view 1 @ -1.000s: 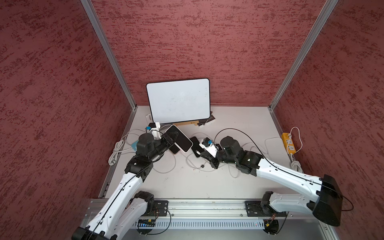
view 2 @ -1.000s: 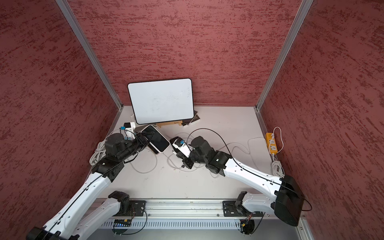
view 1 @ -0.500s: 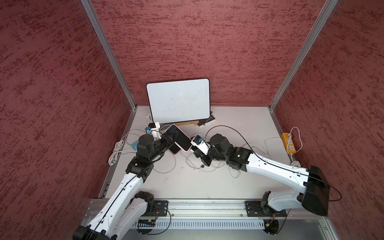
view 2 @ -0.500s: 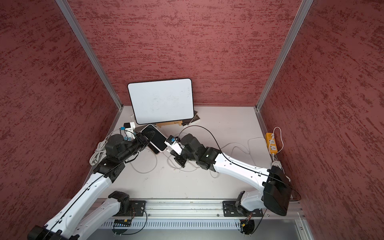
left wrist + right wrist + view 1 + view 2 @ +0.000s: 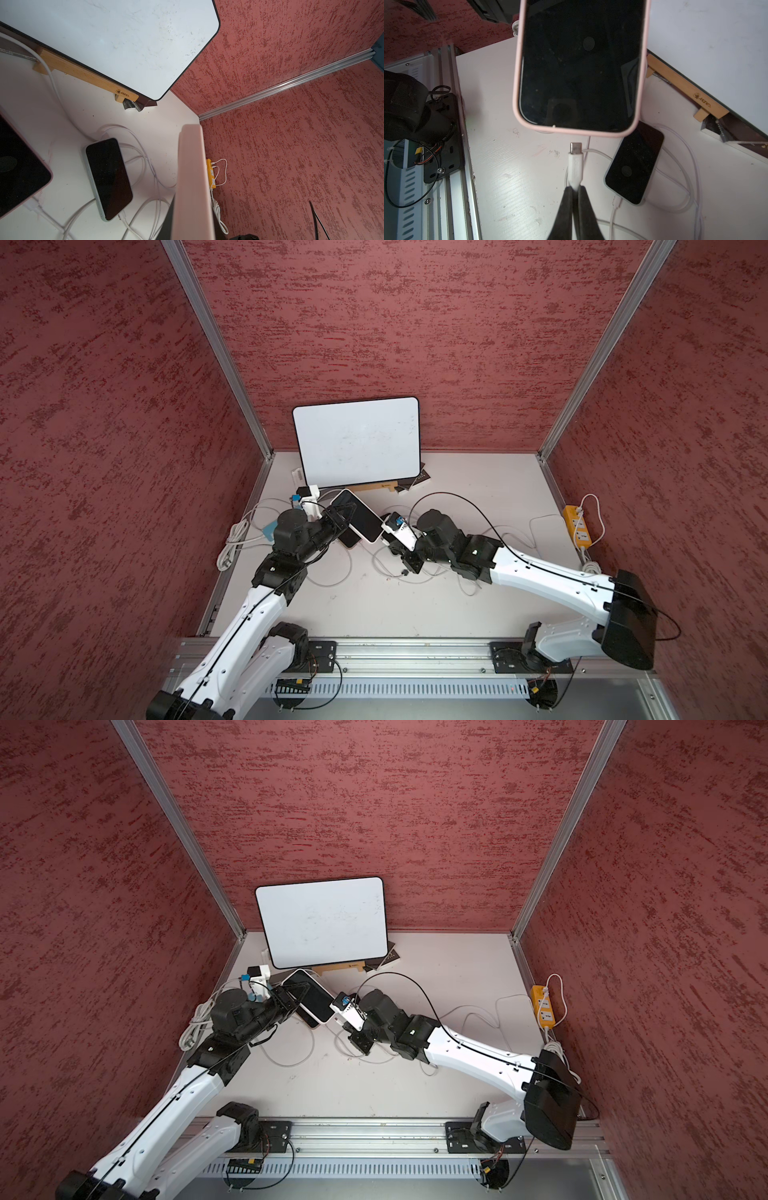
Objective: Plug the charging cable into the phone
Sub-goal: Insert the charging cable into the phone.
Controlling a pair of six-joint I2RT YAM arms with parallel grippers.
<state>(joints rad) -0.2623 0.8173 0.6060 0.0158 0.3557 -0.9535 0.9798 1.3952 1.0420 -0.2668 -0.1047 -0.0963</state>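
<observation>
The right jaws are pinching the stiff plug at its rear, tip just ahead. The left jaws are clamping the rigid, likely slippery phone.

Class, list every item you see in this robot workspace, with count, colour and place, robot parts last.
Held phone: one, pink case, raised off table.
Pale phone: one, flat on table.
Third phone: one, pink rim, flat on table.
Plug: one, white, just short of held phone's end.
Cables: several, white, looped over table.
Whiteboard: one, white, against back wall.
Power strip: one, yellow, right table edge.
Left gripper: one, black, shut on held phone.
Right gripper: one, black, shut on plug.
</observation>
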